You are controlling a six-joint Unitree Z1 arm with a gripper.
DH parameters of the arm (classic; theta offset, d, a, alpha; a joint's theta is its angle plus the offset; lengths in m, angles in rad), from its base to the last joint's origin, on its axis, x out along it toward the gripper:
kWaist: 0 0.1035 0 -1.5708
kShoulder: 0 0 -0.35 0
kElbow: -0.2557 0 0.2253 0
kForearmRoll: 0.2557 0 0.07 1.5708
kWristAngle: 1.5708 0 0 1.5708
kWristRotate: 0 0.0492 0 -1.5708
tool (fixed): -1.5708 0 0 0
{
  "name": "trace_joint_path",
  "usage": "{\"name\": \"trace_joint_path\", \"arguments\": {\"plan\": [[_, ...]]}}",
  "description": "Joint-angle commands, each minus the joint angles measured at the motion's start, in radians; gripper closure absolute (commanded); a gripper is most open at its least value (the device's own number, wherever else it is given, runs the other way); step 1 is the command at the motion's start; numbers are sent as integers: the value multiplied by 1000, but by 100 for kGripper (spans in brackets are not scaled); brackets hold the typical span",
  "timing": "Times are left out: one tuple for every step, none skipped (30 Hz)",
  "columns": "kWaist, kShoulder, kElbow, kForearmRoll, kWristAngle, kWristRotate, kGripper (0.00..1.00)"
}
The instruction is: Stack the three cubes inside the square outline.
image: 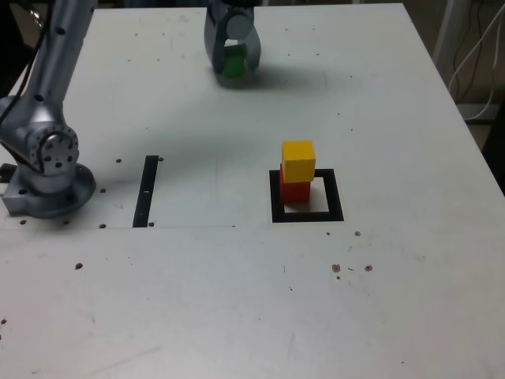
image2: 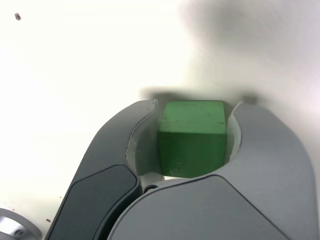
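Cubes: 3 | yellow cube (image: 298, 159) on red cube (image: 294, 191), square outline (image: 307, 215) | end effector (image: 232, 66) grips green cube (image2: 192, 137)

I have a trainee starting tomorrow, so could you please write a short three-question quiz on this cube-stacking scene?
1. True or false: the small yellow cube sits on top of the small red cube.
2. Which cube lies between the jaws of the grey gripper? A red, B yellow, C green.
3. Fill in: the two-cube stack stands in the thick black ______ outline on the white table.

Key: 1 true. 2 C, the small green cube; the jaws already clamp it. 3 square.
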Motion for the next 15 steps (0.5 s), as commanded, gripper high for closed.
{"name": "trace_joint_path", "arguments": {"plan": [[-29,-29,0,10,-8,8,88],[-41,-35,0,15,-10,10,88],[-55,-42,0,21,-13,11,88],[-70,-48,1,27,-16,12,88],[-93,-57,2,37,-19,12,88],[-112,-65,2,45,-21,12,88],[-134,-74,2,52,-23,11,88],[-157,-84,2,59,-25,9,88],[-182,-95,2,66,-28,7,88],[-208,-106,2,73,-32,3,88],[-235,-119,3,80,-35,-3,88],[-261,-131,4,87,-37,-11,88],[-287,-143,8,93,-40,-20,88],[-312,-155,13,98,-42,-31,88],[-336,-168,20,103,-43,-43,88]]}}
